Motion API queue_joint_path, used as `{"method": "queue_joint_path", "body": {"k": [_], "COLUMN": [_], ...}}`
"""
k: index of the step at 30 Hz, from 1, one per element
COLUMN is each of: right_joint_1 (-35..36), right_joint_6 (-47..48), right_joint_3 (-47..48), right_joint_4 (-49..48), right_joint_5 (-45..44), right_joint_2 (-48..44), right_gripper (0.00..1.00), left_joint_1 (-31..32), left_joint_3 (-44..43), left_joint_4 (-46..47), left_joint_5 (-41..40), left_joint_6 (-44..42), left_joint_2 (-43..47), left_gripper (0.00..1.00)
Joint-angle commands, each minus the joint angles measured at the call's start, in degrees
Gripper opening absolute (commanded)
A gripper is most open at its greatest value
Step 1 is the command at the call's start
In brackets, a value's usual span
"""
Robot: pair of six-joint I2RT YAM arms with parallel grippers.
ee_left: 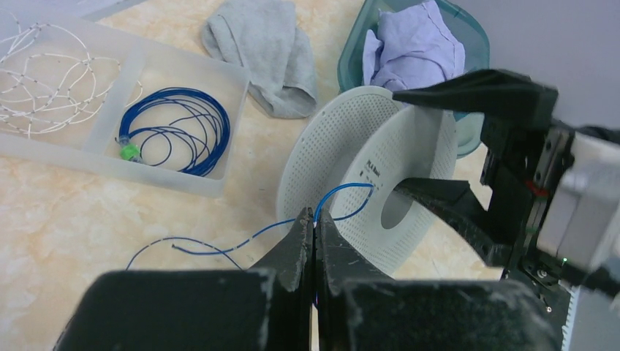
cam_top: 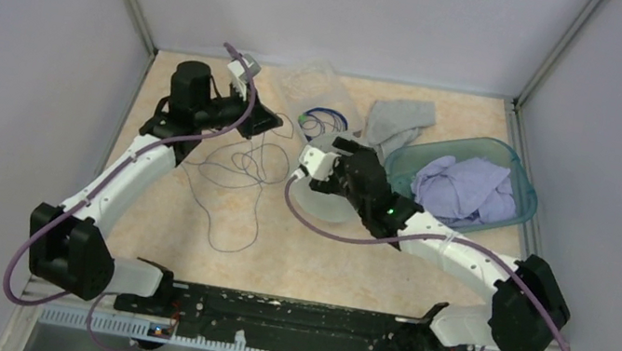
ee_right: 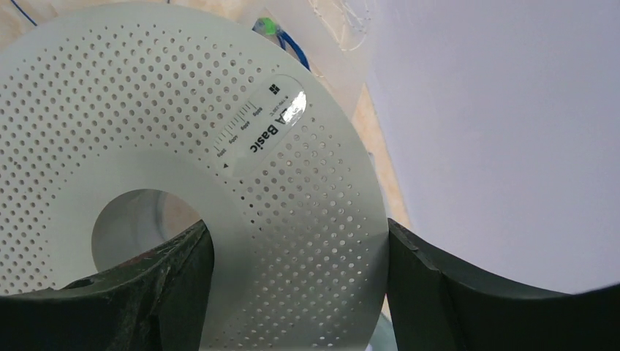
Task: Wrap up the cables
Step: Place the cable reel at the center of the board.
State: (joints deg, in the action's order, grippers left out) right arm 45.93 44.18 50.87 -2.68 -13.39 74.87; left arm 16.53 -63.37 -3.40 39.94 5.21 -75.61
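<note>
The cable (cam_top: 240,164) is a very thin dark wire lying in loose loops on the table between the arms. My left gripper (ee_left: 316,217) is shut on the cable (ee_left: 219,245) near one end. From its tips a short arc runs to the flange of the pale grey perforated spool (ee_left: 420,157). The left gripper (cam_top: 269,122) sits just left of the spool (cam_top: 322,204). My right gripper (ee_right: 296,227) is shut on the spool (ee_right: 219,95): one finger goes through the hub hole and the other presses the outer rim. It holds the spool on edge, well above the table.
A clear divided tray (ee_left: 124,80) behind the spool holds a blue wire coil with a green end (ee_left: 175,128) and a tangle of white wire (ee_left: 44,73). A grey cloth (ee_left: 270,58) lies beside it. A teal basin (cam_top: 404,157) holding lavender cloths (cam_top: 465,191) is at the back right.
</note>
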Motion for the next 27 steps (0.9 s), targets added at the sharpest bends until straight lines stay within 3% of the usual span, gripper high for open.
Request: {"method": "queue_joint_path", "body": {"k": [1,5,9,17,22,27], "right_joint_1": [5.0,8.8,13.3,18.4,21.2,22.6], "right_joint_6": [14.4,21.2,32.6,43.5,43.6,37.9], "right_joint_3": [-1.3,-2.9,-7.5,-12.1,-13.8,-13.5], "right_joint_4": [-18.8,-26.4,-40.8,-58.8,-60.7,-54.0], "right_joint_5": [-16.5,-22.7,-28.9,-35.6,-37.6,-38.3], "right_joint_2": [-0.1,2.5,6.9,16.9,19.3,18.6], "right_gripper": [0.00,0.00,0.00,0.02,0.08,0.21], "left_joint_1": [0.2,0.2,-0.3,-1.2,-1.3,-1.4], "left_joint_3": [0.2,-0.5,-1.3,-2.6,-2.8,-2.8], "left_joint_4": [1.4,0.6,-0.2,-0.7,-0.9,-0.9], "left_joint_5": [-2.0,-4.9,-7.5,-8.2,-8.0,-7.9], "left_joint_6": [-0.2,-0.7,-0.9,-1.0,-1.1,-1.2], "left_joint_2": [1.6,1.5,1.2,0.1,-0.1,-0.3], "left_gripper": [0.00,0.00,0.00,0.00,0.00,0.00]}}
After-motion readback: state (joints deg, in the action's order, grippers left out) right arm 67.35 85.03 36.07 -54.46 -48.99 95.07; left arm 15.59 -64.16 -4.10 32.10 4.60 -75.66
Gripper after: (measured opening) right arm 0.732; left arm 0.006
